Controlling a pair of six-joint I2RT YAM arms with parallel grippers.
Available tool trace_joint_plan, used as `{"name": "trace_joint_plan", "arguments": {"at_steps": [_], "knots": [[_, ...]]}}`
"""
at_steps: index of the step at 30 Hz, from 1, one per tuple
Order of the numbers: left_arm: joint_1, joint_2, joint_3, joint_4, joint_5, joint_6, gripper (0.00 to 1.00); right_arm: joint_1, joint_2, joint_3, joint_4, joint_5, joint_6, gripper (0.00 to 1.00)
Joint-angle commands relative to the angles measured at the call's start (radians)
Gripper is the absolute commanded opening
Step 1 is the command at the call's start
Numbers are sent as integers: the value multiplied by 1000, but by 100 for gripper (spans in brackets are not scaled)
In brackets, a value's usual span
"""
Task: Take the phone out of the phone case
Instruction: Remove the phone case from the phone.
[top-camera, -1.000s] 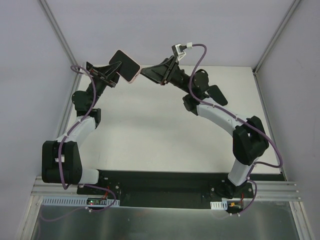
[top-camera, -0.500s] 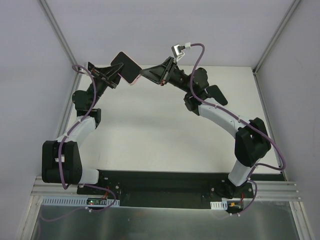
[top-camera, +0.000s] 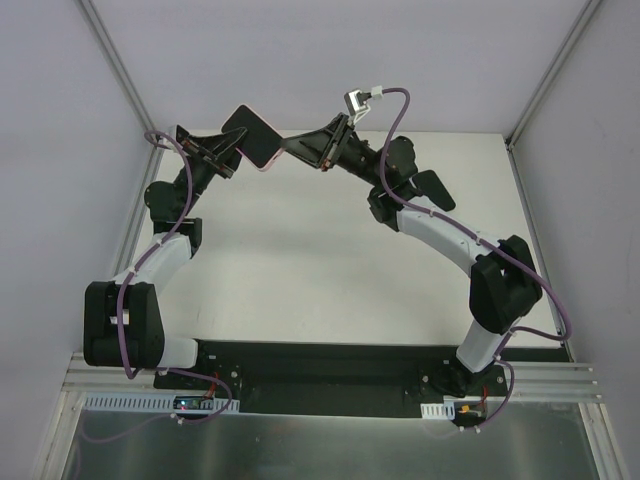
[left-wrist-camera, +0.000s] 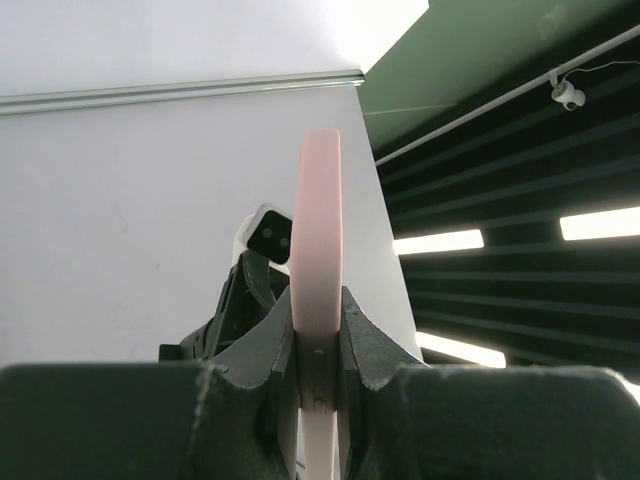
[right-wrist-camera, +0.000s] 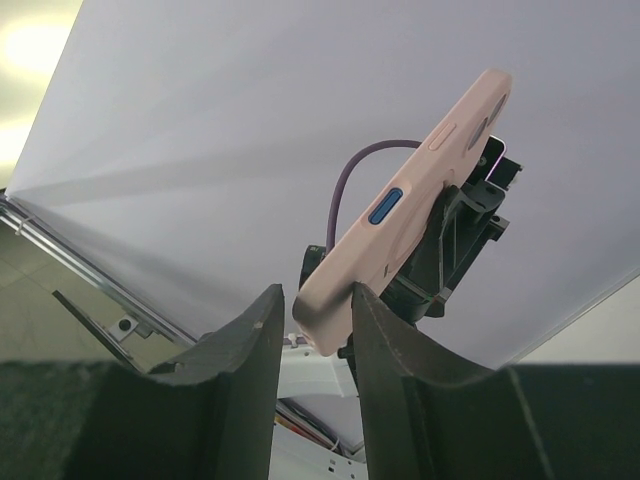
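**Pink shell with the phone inside, held in the air between both grippers**

Pink phone case (top-camera: 265, 164) raised well above the far left part of the white table (top-camera: 300, 260), with the phone (top-camera: 252, 130) seated in it and its dark face turned up toward the top camera. Clamped at one end by the left gripper (left-wrist-camera: 317, 310), both jaws pressed tight against the thin pink edge. At the opposite corner, flanked by the right gripper (right-wrist-camera: 315, 295), with one finger against the shell and perhaps a thin gap at the other. Not possible to tell whether really squeezed or only enclosed.

From the left wrist, only the edge of the case visible, hiding most of the right gripper behind it. From the right wrist, the pink side edge and part of the back, with the left gripper and a purple cable (right-wrist-camera: 343, 195) partly covered by it. Plain white wall (top-camera: 330, 60) behind everything.

Compared with one second before: case tilted a little further, less pink rim showing from above, right arm shifted slightly to the right. Almost no difference against half a second before.
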Motion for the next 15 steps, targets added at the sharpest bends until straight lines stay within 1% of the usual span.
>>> {"name": "trace_joint_plan", "arguments": {"at_steps": [1, 7, 9, 10, 13, 15], "knots": [[14, -44, 2, 275, 22, -45, 0, -10, -65, -4, 89, 33, 9, 36], [17, -44, 4, 278, 22, -45, 0, -17, -64, -14, 104, 36, 24, 36], [15, -47, 4, 278, 21, -43, 0, -20, -62, -15, 106, 36, 26, 34], [15, -47, 2, 277, 22, -45, 0, -18, -62, -15, 107, 36, 29, 31], [18, -46, 4, 277, 21, -44, 0, -20, -64, -14, 109, 32, 27, 29], [17, -47, 4, 277, 18, -43, 0, -17, -65, -17, 109, 27, 29, 25]]}}
